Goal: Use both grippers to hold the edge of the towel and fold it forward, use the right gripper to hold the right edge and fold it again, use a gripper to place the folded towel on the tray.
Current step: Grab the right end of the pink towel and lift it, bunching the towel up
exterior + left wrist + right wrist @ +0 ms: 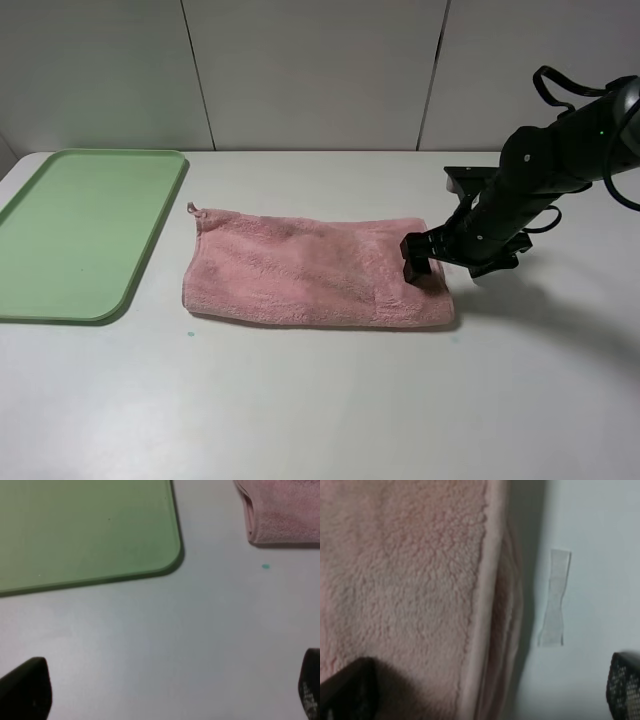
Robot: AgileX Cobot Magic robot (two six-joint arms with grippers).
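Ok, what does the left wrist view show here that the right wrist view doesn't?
Only the left wrist: the tray, a teal speck on the table, and the left gripper, open above bare table. Only the right wrist: the stitched hem, a strip of clear tape beside it, and the right gripper, open astride that edge. Both: the pink towel and the white table.

A robotics lab bench: bare white tabletop (300, 400), plain white panelled wall (300, 70), black robot arm (555, 155).

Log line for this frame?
stage: towel folded once | right gripper: open over right edge | left gripper: open over table
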